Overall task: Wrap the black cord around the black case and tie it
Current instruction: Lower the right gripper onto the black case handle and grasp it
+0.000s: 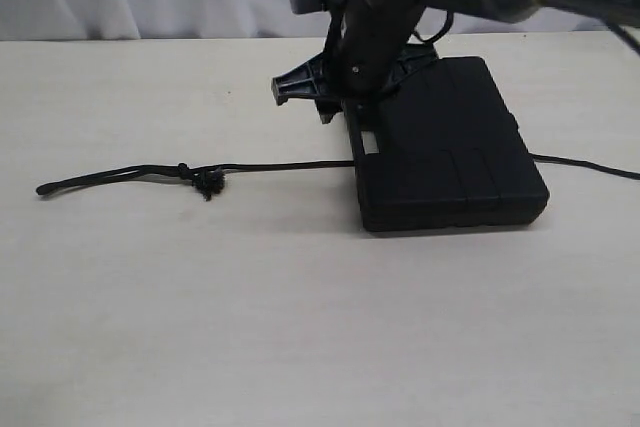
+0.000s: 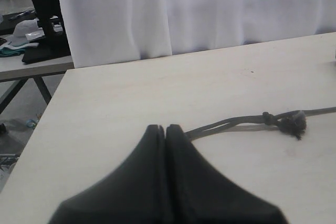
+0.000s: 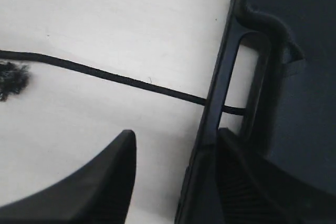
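Tabletop (image 1: 300, 327): black cord (image 1: 280, 166) vanishes under black case (image 1: 450, 147); right hand (image 3: 176, 140) partly open above its handle (image 3: 215, 103), left hand (image 2: 165, 129) closed, empty.

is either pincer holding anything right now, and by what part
Nothing is held. The right pincer moves open above the handle bar of the black case, a gap showing beside one finger. The left pincer is shut and empty, near the black cord.

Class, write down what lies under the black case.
The black cord passes beneath the black case, entering at one edge and emerging opposite; the stretch between is covered.
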